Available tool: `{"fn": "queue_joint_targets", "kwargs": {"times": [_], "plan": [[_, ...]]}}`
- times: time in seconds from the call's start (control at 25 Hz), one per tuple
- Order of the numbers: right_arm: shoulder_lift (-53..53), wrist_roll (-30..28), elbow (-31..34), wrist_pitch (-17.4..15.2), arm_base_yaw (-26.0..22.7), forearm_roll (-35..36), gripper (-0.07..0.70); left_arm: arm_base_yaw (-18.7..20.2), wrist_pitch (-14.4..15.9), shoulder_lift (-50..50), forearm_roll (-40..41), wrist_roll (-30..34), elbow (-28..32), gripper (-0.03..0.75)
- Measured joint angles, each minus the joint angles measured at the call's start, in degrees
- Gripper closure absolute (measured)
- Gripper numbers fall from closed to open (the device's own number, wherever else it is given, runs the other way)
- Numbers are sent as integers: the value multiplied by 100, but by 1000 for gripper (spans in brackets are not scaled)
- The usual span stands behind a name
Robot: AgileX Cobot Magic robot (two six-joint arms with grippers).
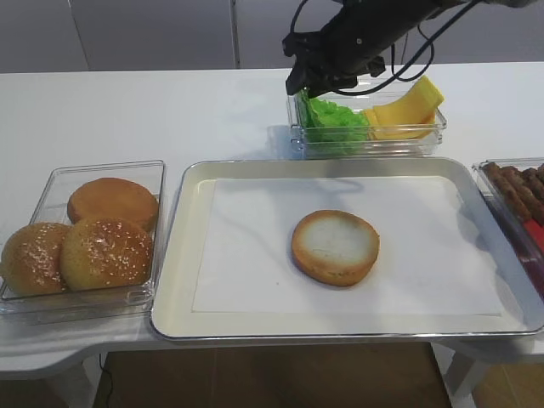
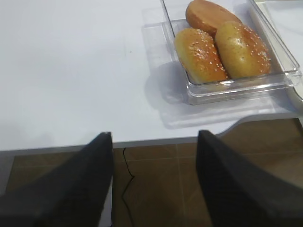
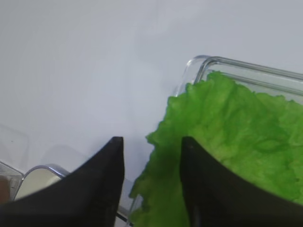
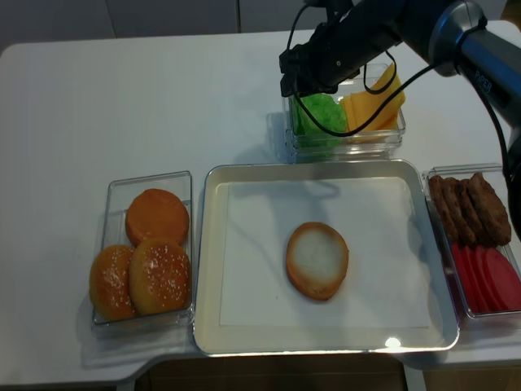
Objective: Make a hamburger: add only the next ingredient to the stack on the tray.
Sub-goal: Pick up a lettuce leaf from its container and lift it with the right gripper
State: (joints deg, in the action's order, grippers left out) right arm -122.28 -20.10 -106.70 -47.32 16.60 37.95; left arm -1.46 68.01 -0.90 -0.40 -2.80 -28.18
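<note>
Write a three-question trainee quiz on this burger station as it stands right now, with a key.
1. True or false: the lettuce leaf already lies on the bottom bun.
2. Which sits beside the lettuce in the same clear box? A) yellow cheese slices B) tomato slices C) patties
3. Fill in: the right hand has its fingers set either side of the leaf's ____ edge.

Key: 1 false, the bun is bare on the tray. 2 A. 3 frilly; the fingers stand apart.
</note>
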Motion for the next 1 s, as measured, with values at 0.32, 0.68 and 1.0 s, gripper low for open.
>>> {"fn": "queue_joint_targets", "kwargs": {"times": [0.32,0.68,1.0], "plan": [[0,40,0,0,0,-166,514,0,0,0,0,0,0,299],[0,86,-6,0,0,-218,612,0,0,0,0,0,0,299],[169,160,-6,-103,0,-467,613,0,0,0,0,0,0,299]]}}
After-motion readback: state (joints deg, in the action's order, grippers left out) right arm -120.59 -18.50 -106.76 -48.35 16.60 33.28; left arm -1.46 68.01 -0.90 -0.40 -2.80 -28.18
